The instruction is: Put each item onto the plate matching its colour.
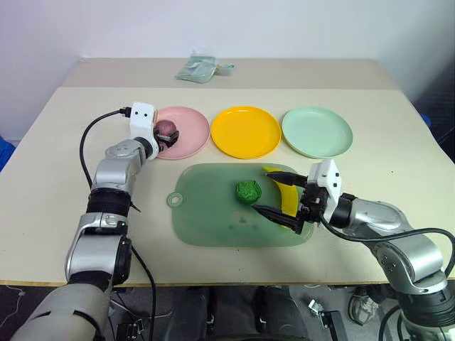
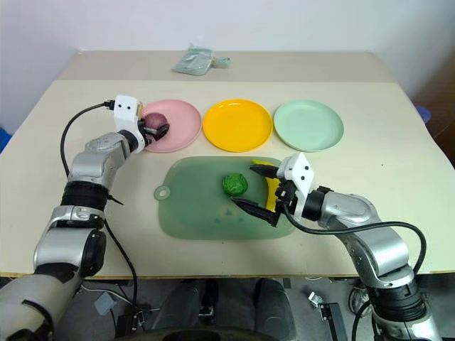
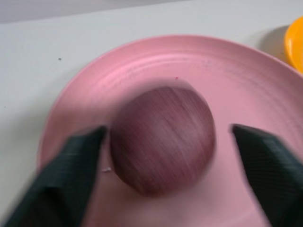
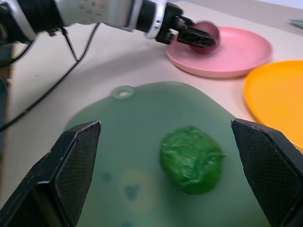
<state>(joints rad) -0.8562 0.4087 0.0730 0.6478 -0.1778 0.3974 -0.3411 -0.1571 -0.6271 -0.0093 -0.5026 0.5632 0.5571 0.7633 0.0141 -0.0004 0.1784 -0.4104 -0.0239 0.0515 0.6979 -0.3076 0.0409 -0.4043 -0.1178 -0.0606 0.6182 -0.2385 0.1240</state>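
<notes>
The left gripper [image 3: 165, 156] stood spread wide around the purple-red ball [image 1: 166, 129], which sat on the pink plate [image 1: 190, 135] with a gap showing beside one finger. To its right lay the bare yellow plate [image 1: 246, 131] and mint green plate [image 1: 317, 131]. Nearer the robot, on the cutting board [image 1: 206, 213], the bumpy green ball [image 1: 247, 191] lay before the right gripper [image 1: 276, 193], its fingers wide apart and empty, the banana [image 1: 286, 196] beneath them.

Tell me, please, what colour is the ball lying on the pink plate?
The ball is dark purple-red; the left wrist view shows it best.
</notes>
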